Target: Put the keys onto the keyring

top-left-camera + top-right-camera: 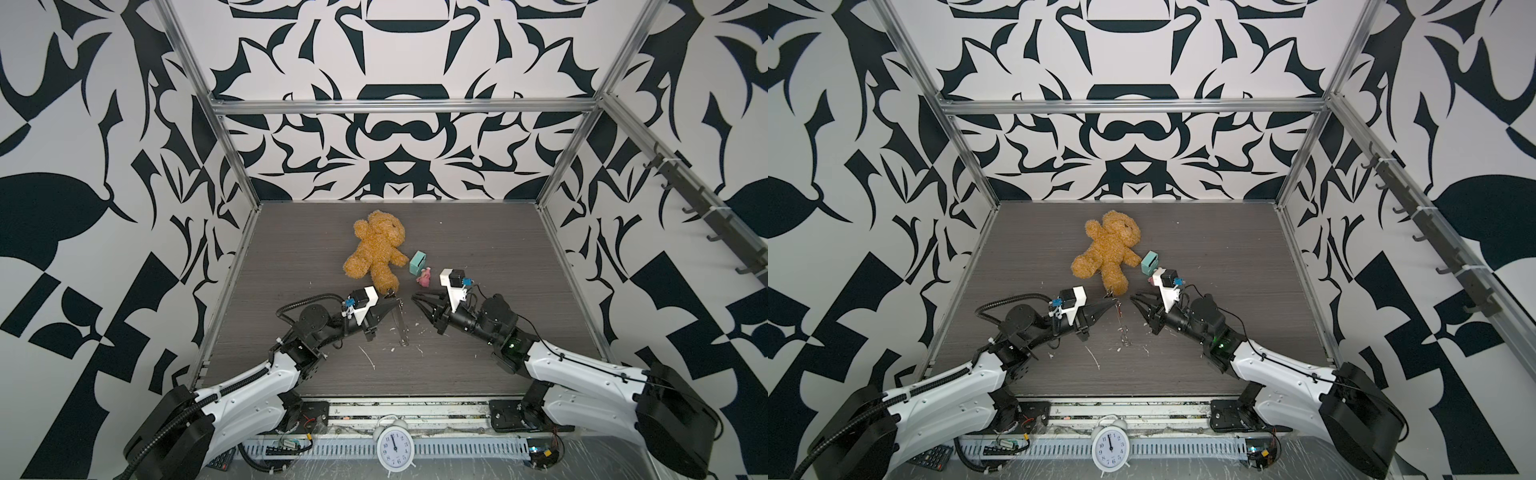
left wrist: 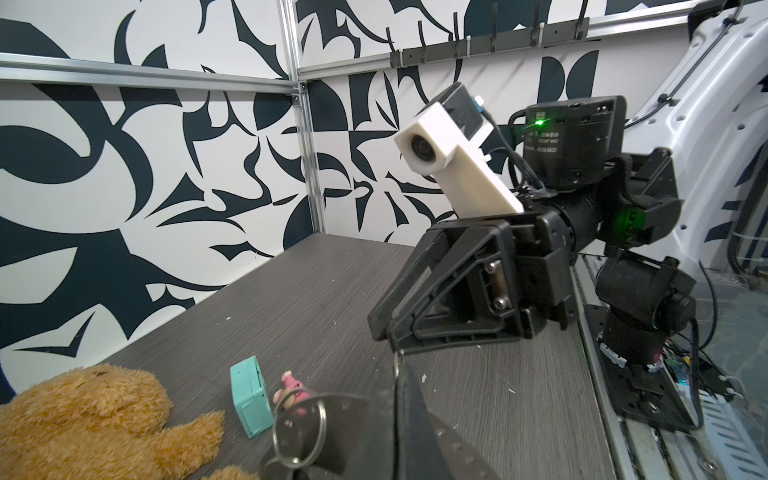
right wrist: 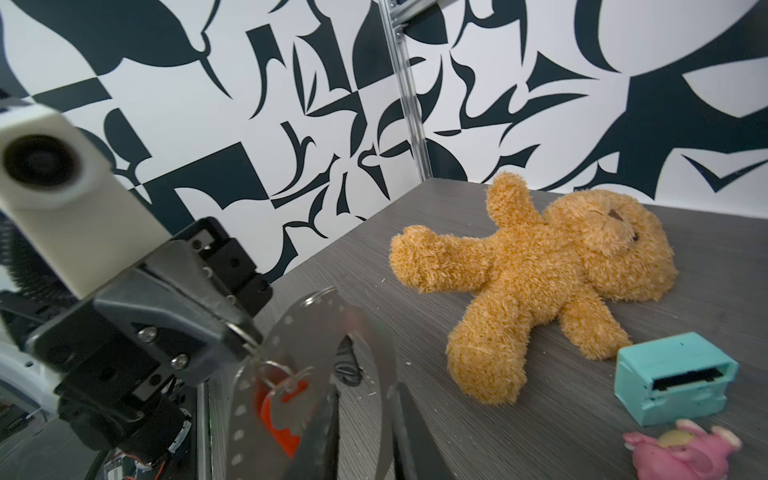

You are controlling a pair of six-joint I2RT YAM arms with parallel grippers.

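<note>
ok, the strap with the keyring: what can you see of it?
The strap is a wide grey band, metallic-looking, curved in an arc, with dotted edges. It hangs from the thin silver keyring, pinched in the shut left gripper. A red tag on a small ring sits against it. Whether its lower end touches the table is unclear.

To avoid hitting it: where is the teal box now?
In a top view, the teal box stands mid-table, just right of the bear, behind the pink toy.

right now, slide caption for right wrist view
Left gripper pinches the keyring; strap and red tag dangle, teddy bear behind.
</note>
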